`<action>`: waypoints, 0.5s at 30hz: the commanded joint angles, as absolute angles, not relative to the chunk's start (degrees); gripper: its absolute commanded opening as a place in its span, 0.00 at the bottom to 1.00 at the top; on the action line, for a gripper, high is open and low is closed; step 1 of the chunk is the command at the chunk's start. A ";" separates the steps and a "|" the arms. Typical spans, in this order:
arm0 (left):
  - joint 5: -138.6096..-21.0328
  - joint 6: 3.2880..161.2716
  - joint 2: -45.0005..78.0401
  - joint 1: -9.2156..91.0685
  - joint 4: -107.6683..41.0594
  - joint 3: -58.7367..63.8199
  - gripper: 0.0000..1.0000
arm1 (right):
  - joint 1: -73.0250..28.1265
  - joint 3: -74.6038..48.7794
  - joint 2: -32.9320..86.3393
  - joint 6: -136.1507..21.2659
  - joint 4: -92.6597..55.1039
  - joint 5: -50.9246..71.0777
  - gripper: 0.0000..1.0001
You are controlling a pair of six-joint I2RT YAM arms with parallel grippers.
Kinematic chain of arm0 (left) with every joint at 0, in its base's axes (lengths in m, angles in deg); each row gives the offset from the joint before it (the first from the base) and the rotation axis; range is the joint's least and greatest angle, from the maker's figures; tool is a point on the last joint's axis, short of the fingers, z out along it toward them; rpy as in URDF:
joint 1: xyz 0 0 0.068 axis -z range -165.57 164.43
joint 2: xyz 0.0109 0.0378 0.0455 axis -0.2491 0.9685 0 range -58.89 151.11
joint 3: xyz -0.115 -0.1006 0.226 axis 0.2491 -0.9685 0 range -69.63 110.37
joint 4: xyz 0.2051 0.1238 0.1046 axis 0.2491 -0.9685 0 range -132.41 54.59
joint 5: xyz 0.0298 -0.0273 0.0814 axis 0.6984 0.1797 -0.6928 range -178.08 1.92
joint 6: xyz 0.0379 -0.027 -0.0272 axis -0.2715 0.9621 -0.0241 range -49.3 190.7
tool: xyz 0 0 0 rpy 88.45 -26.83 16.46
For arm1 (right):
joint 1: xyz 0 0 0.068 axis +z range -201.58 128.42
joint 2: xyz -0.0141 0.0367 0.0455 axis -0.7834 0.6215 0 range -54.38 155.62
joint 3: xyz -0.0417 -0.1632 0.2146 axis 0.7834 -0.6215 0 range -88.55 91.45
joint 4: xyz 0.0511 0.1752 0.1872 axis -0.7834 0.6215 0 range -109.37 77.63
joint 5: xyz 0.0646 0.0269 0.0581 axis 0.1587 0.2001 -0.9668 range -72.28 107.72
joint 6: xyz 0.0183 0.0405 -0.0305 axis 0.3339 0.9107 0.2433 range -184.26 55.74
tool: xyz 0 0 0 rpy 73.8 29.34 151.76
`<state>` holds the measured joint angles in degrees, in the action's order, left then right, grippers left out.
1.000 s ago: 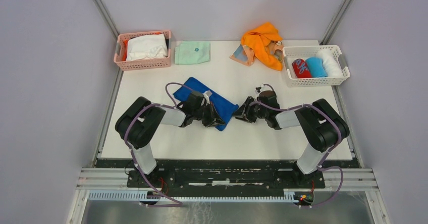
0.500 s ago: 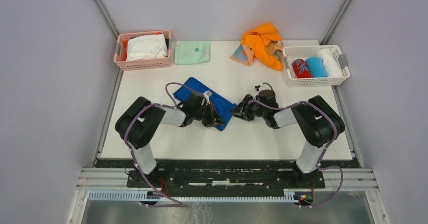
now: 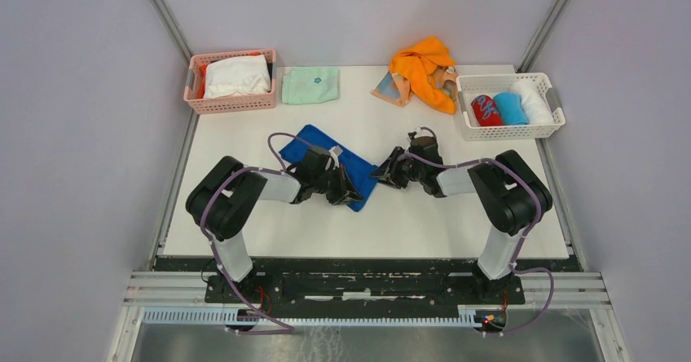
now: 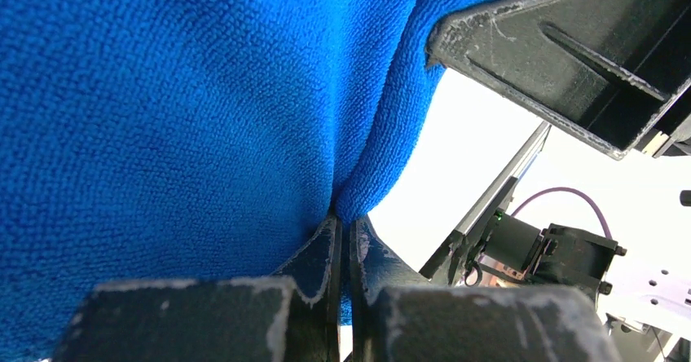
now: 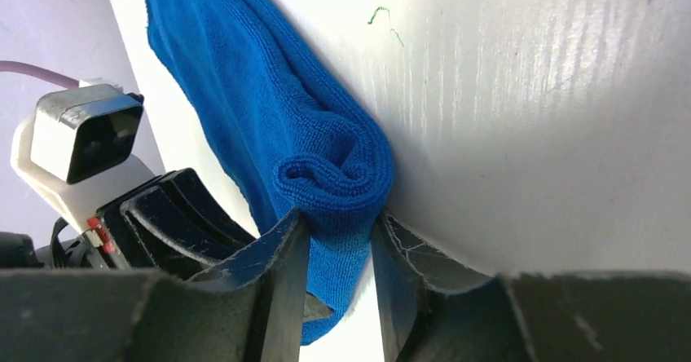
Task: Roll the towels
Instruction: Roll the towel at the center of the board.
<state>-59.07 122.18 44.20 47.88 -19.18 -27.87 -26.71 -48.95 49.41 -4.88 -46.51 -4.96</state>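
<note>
The royal blue towel lies mid-table, its near-right end curled into a small roll. My left gripper is shut on the towel's front edge, the blue cloth pinched between its jaws. My right gripper is closing on the rolled end, one finger on each side of the roll. The bright orange towel lies crumpled at the back, on top of the peach dotted towel.
A pink basket with white cloth stands back left, a folded mint-green cloth beside it. A white basket at the back right holds three rolled towels. The table's front edge runs just behind both arm bases.
My right gripper has moved left and slightly back, up to the blue towel's right end, and is now closing on the roll. My left gripper has stayed put on the towel.
</note>
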 commanded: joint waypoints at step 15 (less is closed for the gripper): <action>-96.69 107.15 26.01 59.63 -49.49 -20.44 0.46 | -23.13 -37.88 45.61 -4.93 -2.82 17.23 0.12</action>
